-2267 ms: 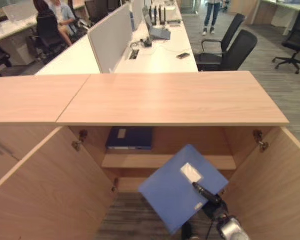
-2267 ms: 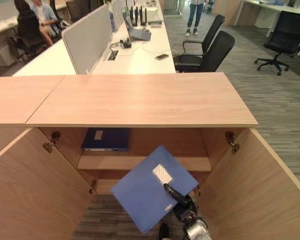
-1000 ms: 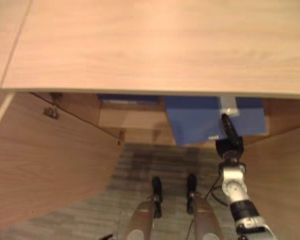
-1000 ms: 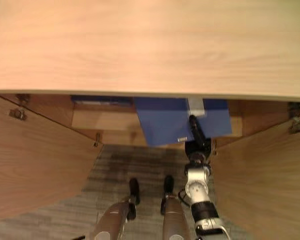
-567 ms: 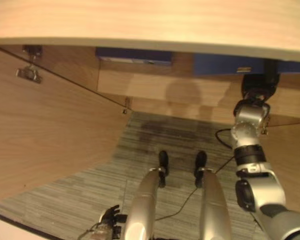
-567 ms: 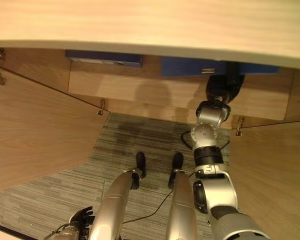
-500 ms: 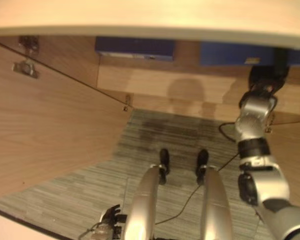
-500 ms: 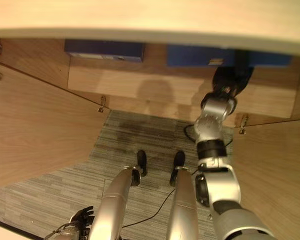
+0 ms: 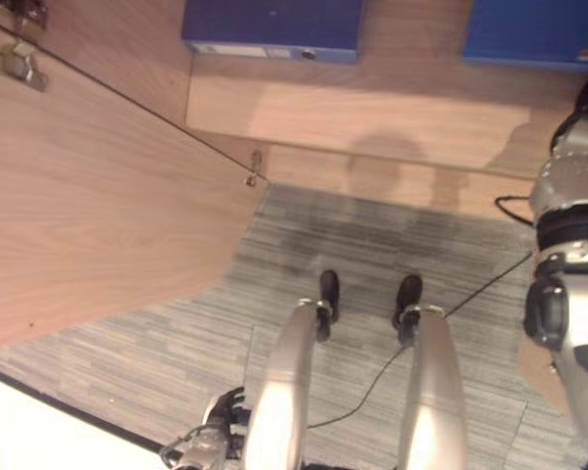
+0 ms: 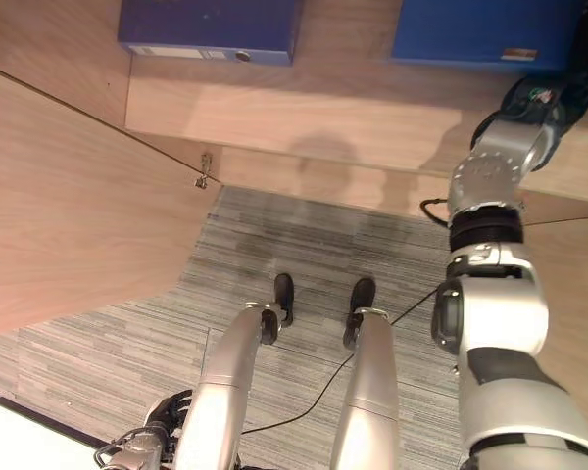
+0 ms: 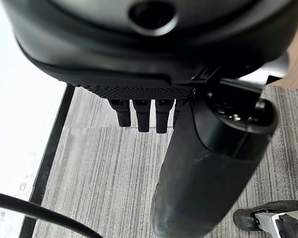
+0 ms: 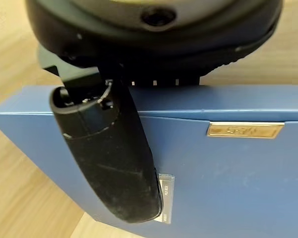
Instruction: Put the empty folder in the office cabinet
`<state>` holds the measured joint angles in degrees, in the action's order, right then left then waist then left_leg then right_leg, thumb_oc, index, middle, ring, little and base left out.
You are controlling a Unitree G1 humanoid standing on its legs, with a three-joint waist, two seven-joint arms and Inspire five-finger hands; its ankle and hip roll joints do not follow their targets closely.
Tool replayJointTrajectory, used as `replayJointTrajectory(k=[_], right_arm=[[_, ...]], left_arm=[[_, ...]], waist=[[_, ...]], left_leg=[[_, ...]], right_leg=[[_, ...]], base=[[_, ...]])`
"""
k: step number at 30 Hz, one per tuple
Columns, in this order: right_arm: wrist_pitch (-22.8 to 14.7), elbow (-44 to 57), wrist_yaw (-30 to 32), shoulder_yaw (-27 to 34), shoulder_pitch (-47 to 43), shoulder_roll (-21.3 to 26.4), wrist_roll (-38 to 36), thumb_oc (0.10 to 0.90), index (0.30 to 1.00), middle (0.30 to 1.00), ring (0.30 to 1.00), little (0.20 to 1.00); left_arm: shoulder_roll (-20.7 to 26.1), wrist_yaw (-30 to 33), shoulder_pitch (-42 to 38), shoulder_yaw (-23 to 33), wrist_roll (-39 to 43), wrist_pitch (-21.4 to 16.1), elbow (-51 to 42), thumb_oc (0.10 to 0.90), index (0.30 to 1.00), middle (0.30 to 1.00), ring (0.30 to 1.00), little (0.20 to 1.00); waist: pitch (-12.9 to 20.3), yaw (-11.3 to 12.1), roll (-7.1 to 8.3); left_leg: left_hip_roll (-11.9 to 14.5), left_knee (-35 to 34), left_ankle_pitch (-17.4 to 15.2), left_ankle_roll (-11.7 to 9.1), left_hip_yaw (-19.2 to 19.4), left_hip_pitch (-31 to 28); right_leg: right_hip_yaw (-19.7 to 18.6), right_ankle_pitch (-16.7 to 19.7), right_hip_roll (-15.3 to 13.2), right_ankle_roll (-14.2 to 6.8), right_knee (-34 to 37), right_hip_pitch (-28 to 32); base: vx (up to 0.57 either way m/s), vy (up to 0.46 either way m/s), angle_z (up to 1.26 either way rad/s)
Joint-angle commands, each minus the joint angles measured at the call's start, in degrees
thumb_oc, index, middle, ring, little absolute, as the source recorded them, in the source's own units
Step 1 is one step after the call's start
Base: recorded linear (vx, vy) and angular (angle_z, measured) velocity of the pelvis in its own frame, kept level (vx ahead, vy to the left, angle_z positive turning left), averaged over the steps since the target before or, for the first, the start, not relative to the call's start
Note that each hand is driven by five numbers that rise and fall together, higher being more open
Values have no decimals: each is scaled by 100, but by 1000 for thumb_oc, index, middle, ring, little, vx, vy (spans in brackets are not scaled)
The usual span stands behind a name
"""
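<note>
Found the blue folder (image 10: pixel 470 29) at the upper right of the right eye view, inside the open office cabinet, above the wooden shelf (image 10: pixel 304 98). Could not tell whether it lay fully on the board or hung just over it. Saw pale wood close beneath it in the right wrist view, with a gold tag (image 12: pixel 244 130) on its cover.

Found the right hand (image 12: pixel 109 158) clamped on the blue folder, thumb laid flat along the cover near one corner and the rest of the hand tucked out of sight under the edge. Judged this a pinch grip, not yet let go.

Noted a darker blue binder (image 10: pixel 211 29) lying flat at the upper left of the same shelf, well apart from the blue folder, with bare board between.

Saw the left cabinet door (image 10: pixel 69 196) swung wide along the left side of the frame, its hinge (image 10: pixel 206 179) by the shelf's end, and striped grey carpet (image 10: pixel 304 255) below.

Found the left hand (image 9: pixel 211 446) low at the bottom left of the left eye view, hanging loose over the carpet, holding nothing.

Judged the carry and the reach into the cabinet as done. Left to do, by this reading: settling the blue folder on the board, releasing the thumb, drawing the arm back out, and perhaps closing the doors.
</note>
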<state>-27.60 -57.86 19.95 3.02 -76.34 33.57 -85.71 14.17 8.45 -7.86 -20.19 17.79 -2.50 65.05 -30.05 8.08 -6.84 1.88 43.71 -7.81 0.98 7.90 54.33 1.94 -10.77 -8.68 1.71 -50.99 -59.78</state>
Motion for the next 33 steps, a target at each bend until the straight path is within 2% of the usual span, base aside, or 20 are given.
replayJointTrajectory(k=[1, 3, 4, 8, 13, 17, 21, 24, 27, 28, 33], right_arm=[[136, 80, -100, -379, -76, 412, 153, 400, 300, 300, 300, 300], [189, 18, -102, -419, -120, 430, 147, 400, 300, 300, 300, 300], [325, -133, -148, -539, -134, 486, 146, 800, 900, 900, 900, 900], [594, -291, -394, -849, -230, 589, 155, 800, 900, 900, 900, 900], [1420, -589, -824, -1726, -233, 691, 690, 800, 900, 900, 900, 900], [1838, -543, -1176, -2195, -88, 644, 1016, 800, 900, 900, 900, 900], [2464, -580, -1595, -2790, 195, 628, 1732, 800, 900, 900, 900, 900], [2677, -624, -1832, -2938, 428, 631, 2055, 800, 900, 900, 900, 900], [2716, -626, -1914, -2970, 514, 637, 2121, 800, 900, 900, 900, 900], [2890, -506, -2163, -3160, 747, 677, 2438, 800, 900, 900, 900, 900], [3023, -371, -2563, -3666, 864, 990, 3214, 800, 900, 900, 900, 900]], left_arm=[[446, 170, 531, -207, 213, 139, 274, 800, 900, 900, 900, 900], [458, 178, 529, -229, 233, 140, 243, 800, 900, 900, 900, 900], [491, 159, 536, -223, 237, 150, 240, 800, 900, 900, 900, 900], [555, 93, 551, -203, 242, 162, 262, 800, 900, 900, 900, 900], [685, -96, 516, -159, 179, 161, 229, 800, 900, 900, 900, 900], [754, -220, 498, -153, 104, 152, 205, 800, 900, 900, 900, 900], [830, -409, 455, -112, -62, 150, 211, 800, 900, 900, 900, 900], [846, -488, 456, -89, -128, 134, 220, 800, 900, 900, 900, 900], [847, -502, 454, -80, -144, 132, 222, 800, 900, 900, 900, 900], [858, -570, 452, -43, -234, 118, 245, 800, 900, 900, 900, 900], [874, -692, 500, -7, -293, 84, 207, 800, 900, 900, 900, 900]], waist=[[414, 19, -161], [412, 29, -167], [419, 43, -165], [434, 80, -150], [413, 126, -78], [376, 167, -29], [294, 158, 24], [234, 140, 49], [212, 133, 55], [173, 119, 78], [128, 91, 124]], left_leg=[[-209, -255, -162, 59, -43, 185], [-220, -275, -153, 61, -41, 196], [-230, -307, -141, 62, -47, 185], [-258, -413, -115, 67, -60, 116], [-249, -558, -57, 53, -61, -10], [-255, -711, -1, 47, -74, -105], [-244, -853, 83, 32, -89, -189], [-251, -935, 128, 33, -97, -242], [-256, -943, 139, 31, -87, -249], [-245, -980, 157, 30, -76, -284], [-231, -1010, 183, 28, -54, -303]], right_leg=[[237, -568, 42, -9, 124, 523], [250, -554, 42, -9, 142, 515], [262, -546, 45, -7, 138, 509], [285, -523, 40, -15, 199, 560], [348, -426, 41, -28, 319, 662], [402, -348, 37, -49, 456, 761], [452, -260, 26, -63, 604, 847], [477, -224, 18, -67, 679, 900], [481, -214, 15, -69, 696, 912], [489, -192, 0, -74, 739, 945], [492, -133, -17, -72, 782, 954]], base=[[0, 0, 0], [0, 0, 0], [0, 0, 0], [3, -2, 3], [0, -1, 1], [-14, -3, -6], [-12, -3, -4], [-12, 3, 3], [-11, 10, 4], [0, 0, 0], [-14, 11, -1]])
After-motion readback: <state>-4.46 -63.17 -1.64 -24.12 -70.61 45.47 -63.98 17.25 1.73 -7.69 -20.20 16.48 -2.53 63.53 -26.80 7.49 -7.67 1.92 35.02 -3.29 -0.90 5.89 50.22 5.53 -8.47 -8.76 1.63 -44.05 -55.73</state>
